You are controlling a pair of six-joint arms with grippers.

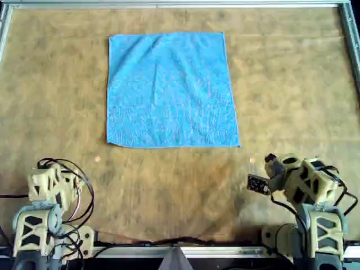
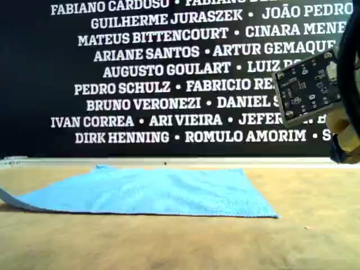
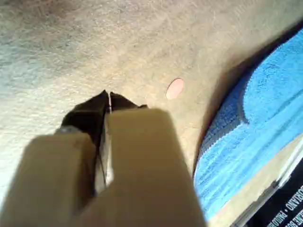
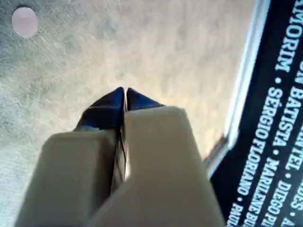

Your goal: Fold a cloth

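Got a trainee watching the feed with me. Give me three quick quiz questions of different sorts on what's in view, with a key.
1. True or false: the cloth already has one fold in it.
2. Multiple choice: how do the jaws of the left gripper and the right gripper stand? A) both open B) both shut with nothing held C) one clamped on the cloth
3. Fill in: in the overhead view, both arms sit toward the ____ edge of the table, clear of the cloth.

Key: 1. False, it lies spread flat. 2. B. 3. Bottom.
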